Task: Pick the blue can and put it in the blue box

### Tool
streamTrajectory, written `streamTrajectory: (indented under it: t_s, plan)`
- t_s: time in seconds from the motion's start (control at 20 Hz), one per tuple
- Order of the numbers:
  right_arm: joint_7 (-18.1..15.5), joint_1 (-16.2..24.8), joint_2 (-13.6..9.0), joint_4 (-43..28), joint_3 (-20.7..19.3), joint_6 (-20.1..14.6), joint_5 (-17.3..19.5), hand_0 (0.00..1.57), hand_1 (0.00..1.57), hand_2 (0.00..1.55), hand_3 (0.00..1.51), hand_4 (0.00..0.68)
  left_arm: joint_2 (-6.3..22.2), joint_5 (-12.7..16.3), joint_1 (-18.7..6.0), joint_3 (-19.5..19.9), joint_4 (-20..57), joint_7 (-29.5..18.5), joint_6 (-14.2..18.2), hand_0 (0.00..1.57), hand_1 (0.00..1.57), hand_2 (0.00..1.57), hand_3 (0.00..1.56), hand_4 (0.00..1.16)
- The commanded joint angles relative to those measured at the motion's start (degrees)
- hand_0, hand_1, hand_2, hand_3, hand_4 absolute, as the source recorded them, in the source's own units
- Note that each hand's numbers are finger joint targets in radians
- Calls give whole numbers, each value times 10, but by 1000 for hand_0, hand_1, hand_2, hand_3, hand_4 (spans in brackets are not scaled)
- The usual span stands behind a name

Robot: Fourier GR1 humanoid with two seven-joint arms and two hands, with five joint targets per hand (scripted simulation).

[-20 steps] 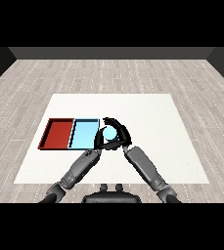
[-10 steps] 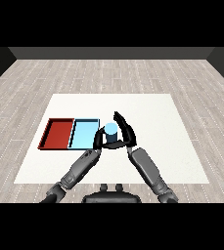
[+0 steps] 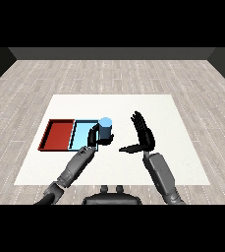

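The blue can [image 3: 105,130] is held upright in my left hand at the right edge of the light blue tray [image 3: 80,133]; I cannot tell whether its base is inside the tray or on the rim. My right hand [image 3: 144,136] is open, fingers straight and thumb pointing left, a clear gap to the right of the can. My left hand [image 3: 92,138] lies over the tray's right end, right beside the can's left side, fingers round the can's lower part.
The red tray [image 3: 58,135] lies directly left of the light blue tray, touching it. The white table [image 3: 173,113] stretches far to the right and back; its front edge runs just below my forearms.
My right hand, curled round the can a second ago, has opened and drawn away to the right. The can is now held in my left hand at the tray's edge. The left hand has moved a little to the left with the can.
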Motion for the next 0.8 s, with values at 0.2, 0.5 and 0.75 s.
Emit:
streamTrajectory:
  t_s: [0.2, 0.5, 0.75]
  plan:
    - [-11, 68, -31, -80, -61, 4, -18, 0, 0, 0, 0, 0, 89, -10, -59, 79, 57, 65, -6, 1567, 1567, 1557, 1486, 1133]
    - [9, 69, -32, -92, -88, 10, -46, 0, 0, 0, 0, 0, 127, -35, -96, 98, 190, 112, -10, 1556, 1556, 1543, 1463, 1088]
    - [-44, 59, -8, -11, -90, 25, -39, 0, 0, 0, 0, 0, 123, -55, -160, 107, 345, 114, -53, 1571, 1571, 1565, 1481, 1051]
